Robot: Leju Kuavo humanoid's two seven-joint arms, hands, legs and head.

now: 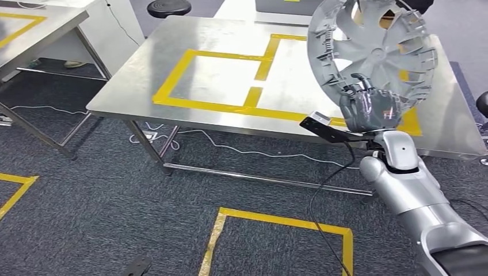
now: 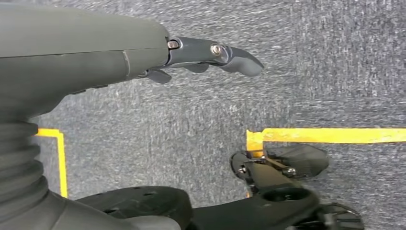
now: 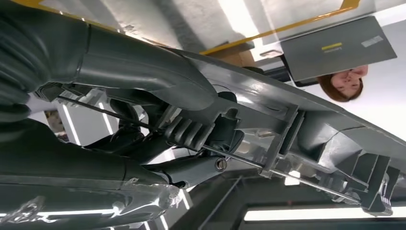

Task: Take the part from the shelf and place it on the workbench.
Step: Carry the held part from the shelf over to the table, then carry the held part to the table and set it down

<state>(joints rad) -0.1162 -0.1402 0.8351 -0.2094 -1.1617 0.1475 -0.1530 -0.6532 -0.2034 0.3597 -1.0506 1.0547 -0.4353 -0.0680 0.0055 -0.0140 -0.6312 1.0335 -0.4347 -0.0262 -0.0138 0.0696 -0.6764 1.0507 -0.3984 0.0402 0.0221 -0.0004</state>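
My right hand grips the wheel cover upright, apparently above the counter; my left hand hangs spread.

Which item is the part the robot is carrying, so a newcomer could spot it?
Find the steel workbench marked with yellow tape squares. Above its right side, the right hand grips a round grey wheel cover by its lower rim, held upright. It is the one spoked disc with clips around its edge.
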